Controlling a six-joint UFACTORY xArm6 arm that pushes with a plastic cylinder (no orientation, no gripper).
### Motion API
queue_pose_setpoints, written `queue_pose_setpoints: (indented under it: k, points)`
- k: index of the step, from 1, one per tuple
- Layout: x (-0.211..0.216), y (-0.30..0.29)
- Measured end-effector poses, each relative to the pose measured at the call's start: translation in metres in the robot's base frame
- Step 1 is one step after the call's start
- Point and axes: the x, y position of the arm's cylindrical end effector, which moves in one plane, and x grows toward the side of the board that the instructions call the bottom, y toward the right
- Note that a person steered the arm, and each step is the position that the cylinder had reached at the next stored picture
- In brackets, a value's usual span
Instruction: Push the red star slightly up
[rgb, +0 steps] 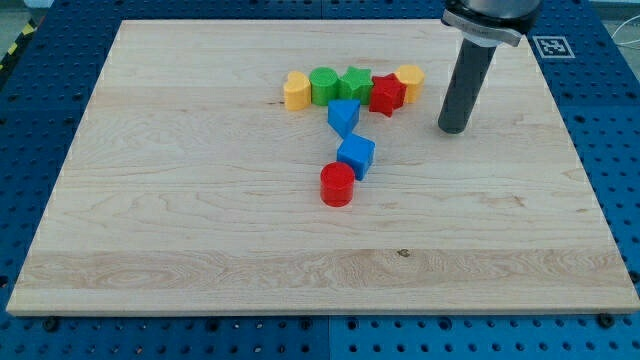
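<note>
Worktop: a pale wooden board (200, 250) lies on a blue perforated base, and it carries all the blocks in its upper middle.
Rod: the dark rod comes down from the view's top right, standing upright over the board.
My tip: my tip (453, 129) sits on the wood, to the view's right of the whole cluster and a touch lower than the top row.
End effector: there are no jaws here at all, just the bare rod, so it holds nothing and touches no block.
Red star: the red star (387, 95) is in the top row, second from the view's right, near my tip but apart from it with bare wood between.
Yellow neighbour: a yellow block (409, 81), shape hard to call, presses against the red star on its upper right side.
Green pair: a green star (355, 84) touches the red star's left side, and a rounded green block (323, 86) sits just left of that.
Row end: a yellow heart-like block (296, 91) closes the row at the view's left, touching the rounded green one.
Blue pair: an angular blue block (343, 116) sits just below the green star, and a blue cube (356, 155) lies below that one.
Red cylinder: a red cylinder (338, 185) stands at the bottom of the group, touching the blue cube's lower left.
Tag: a black-and-white marker (552, 45) shows on the base beyond the board's top right corner.
</note>
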Motion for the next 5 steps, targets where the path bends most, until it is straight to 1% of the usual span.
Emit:
queue_pose_setpoints:
  k: [2, 3, 4, 5]
  points:
    - [0.026, -0.019]
    - [0.026, -0.036]
    - [0.026, -0.037]
    - [0.016, -0.038]
